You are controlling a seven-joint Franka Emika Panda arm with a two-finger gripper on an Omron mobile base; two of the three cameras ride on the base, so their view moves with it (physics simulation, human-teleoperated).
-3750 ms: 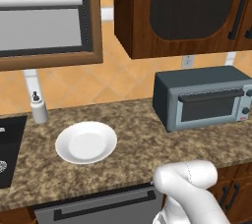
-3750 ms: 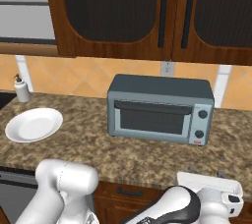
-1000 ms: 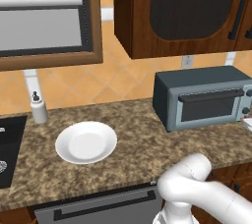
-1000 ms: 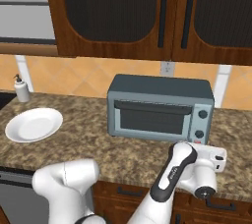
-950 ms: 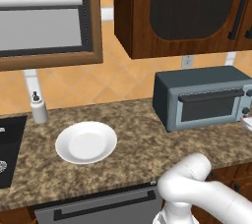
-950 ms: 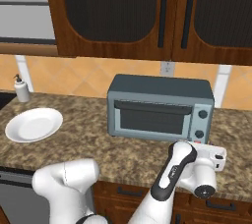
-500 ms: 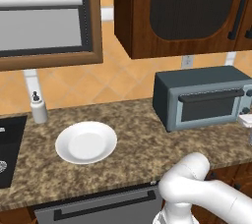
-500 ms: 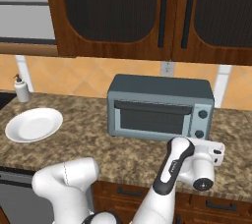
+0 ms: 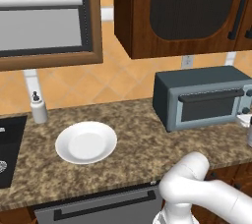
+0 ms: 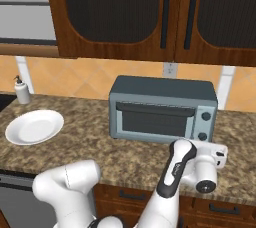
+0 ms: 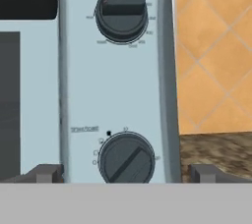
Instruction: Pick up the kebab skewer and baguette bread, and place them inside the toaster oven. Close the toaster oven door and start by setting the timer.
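- While its two dark fingertips stand spread wide apart, the white arm's gripper (image 11: 126,173) faces the lower round timer knob (image 11: 126,158).
- Dark blue-grey box toaster oven (image 10: 163,108) sits on the speckled granite counter (image 9: 138,137), its grey-framed door (image 10: 154,120) shut.
- White round plate (image 9: 86,142) lies bare, well left.

Dark wooden cabinets (image 10: 150,12) hang at twelve o'clock above a speckled granite counter (image 9: 133,139). Orange tiled wall (image 10: 85,77) behind; a window (image 9: 42,19) sits at ten o'clock.
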